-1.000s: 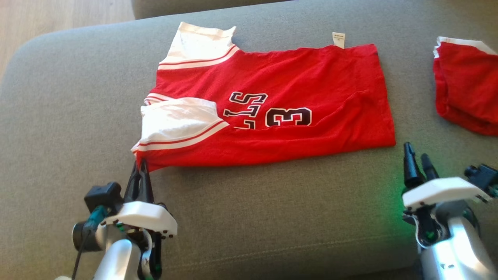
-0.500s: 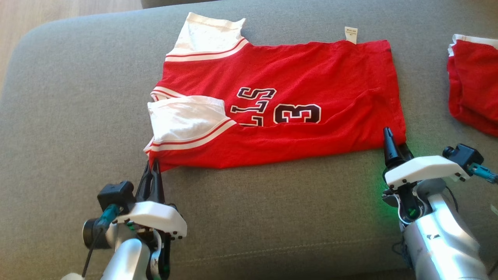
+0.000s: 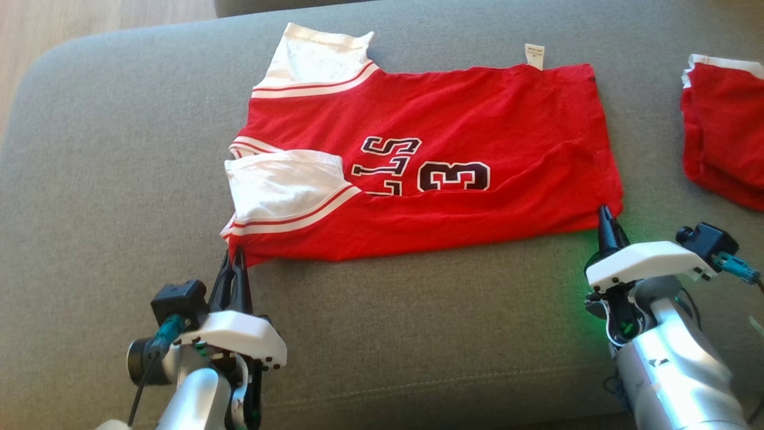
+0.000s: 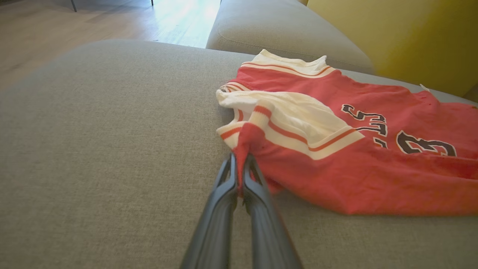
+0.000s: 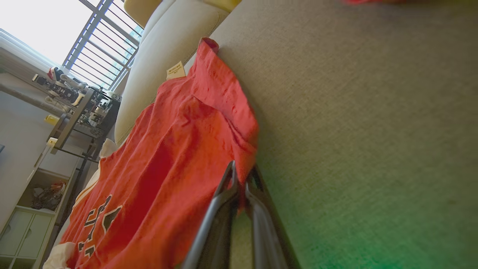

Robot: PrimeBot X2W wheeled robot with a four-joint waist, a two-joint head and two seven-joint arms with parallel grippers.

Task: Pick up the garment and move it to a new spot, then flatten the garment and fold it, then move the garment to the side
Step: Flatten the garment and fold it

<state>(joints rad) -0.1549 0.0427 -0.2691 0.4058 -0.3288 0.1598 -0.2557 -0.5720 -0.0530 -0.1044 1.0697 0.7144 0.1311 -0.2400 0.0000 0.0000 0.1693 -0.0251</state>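
left gripper (image 3: pixel 237 255) is pinching the near shoulder corner of the garment (image 3: pixel 465 119), jaws closed on cloth | garment is lying spread on the grey sofa cushion (image 3: pixel 418 334), between both grippers | right gripper (image 3: pixel 606 215) is clamping the near hem corner, jaws narrow

Left gripper (image 3: pixel 237 255) is reaching up from the lower left, its two dark fingers pressing together on a corner of the red jersey (image 3: pixel 447 119). Right gripper (image 3: pixel 606 215) is reaching up from the lower right, its fingers likewise clamping a jersey corner. Both pale forearms (image 3: pixel 674 370) are angling inward.
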